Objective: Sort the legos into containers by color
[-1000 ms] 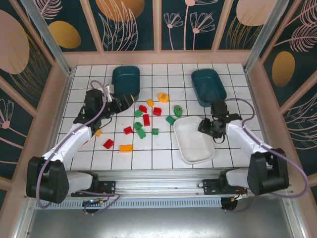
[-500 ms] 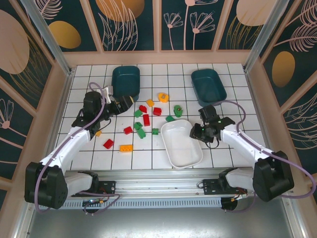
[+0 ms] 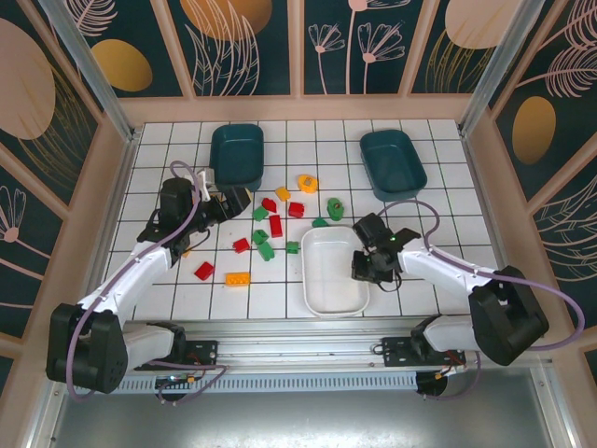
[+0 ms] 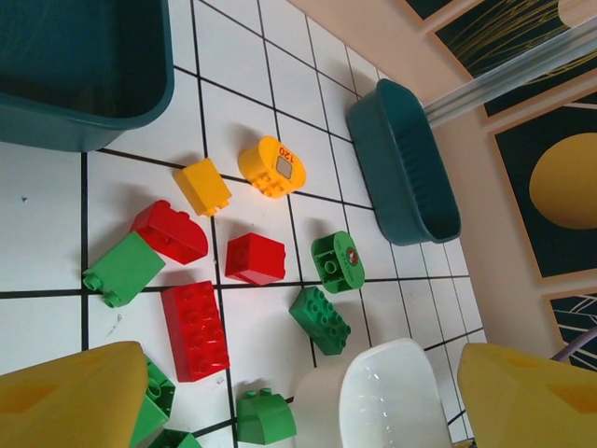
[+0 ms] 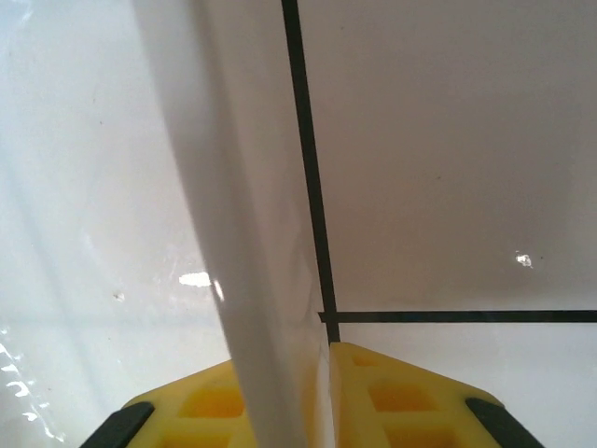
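Red, green and yellow legos lie scattered mid-table, among them a long red brick [image 3: 276,225] [image 4: 195,329], a round yellow one [image 3: 307,183] [image 4: 271,167] and a round green one [image 3: 335,205] [image 4: 338,261]. My left gripper [image 3: 233,198] [image 4: 298,411] hangs open just left of this cluster, holding nothing. The white container [image 3: 326,280] [image 4: 392,401] sits near the front, right of the legos. My right gripper [image 3: 366,264] [image 5: 322,392] is shut on its right rim [image 5: 242,233], one finger [image 5: 201,406] inside and one outside. Two teal containers [image 3: 237,154] [image 3: 393,163] stand at the back.
More legos lie nearer the front left: a red one [image 3: 204,271], a yellow one [image 3: 237,278] and an orange one [image 3: 184,250] beside the left arm. A green brick [image 4: 319,318] sits close to the white container's far corner. Wooden walls ring the tiled table.
My right gripper has closed on the white container's rim and dragged it left and toward the front, next to the legos. The left arm has barely moved.
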